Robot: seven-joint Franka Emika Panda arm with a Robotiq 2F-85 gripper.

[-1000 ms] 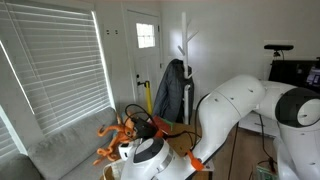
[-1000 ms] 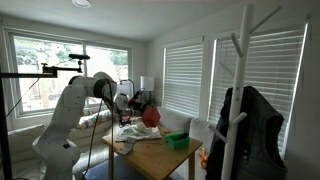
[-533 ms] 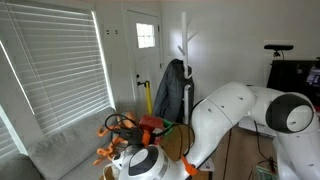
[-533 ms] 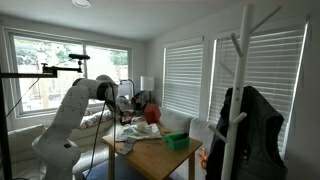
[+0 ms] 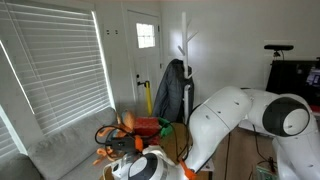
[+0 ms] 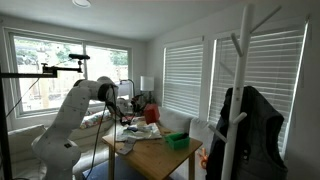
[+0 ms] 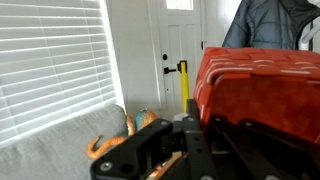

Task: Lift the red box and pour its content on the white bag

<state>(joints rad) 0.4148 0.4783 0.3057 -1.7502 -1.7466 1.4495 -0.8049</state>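
The gripper [image 7: 200, 130] appears clamped on the red box [image 7: 262, 80], which hangs above the table's [image 6: 152, 156] window-side edge. Tilt slowly, with the opening directly over what looks like the white bag [image 6: 140, 131].

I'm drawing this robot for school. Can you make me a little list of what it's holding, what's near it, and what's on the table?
holding: box, red, up in the air
gripper: shut on box
arm: white
beside box: orange things, cannot tell what
table: green tub on it
behind: coat hanging, door
bag: too small to tell
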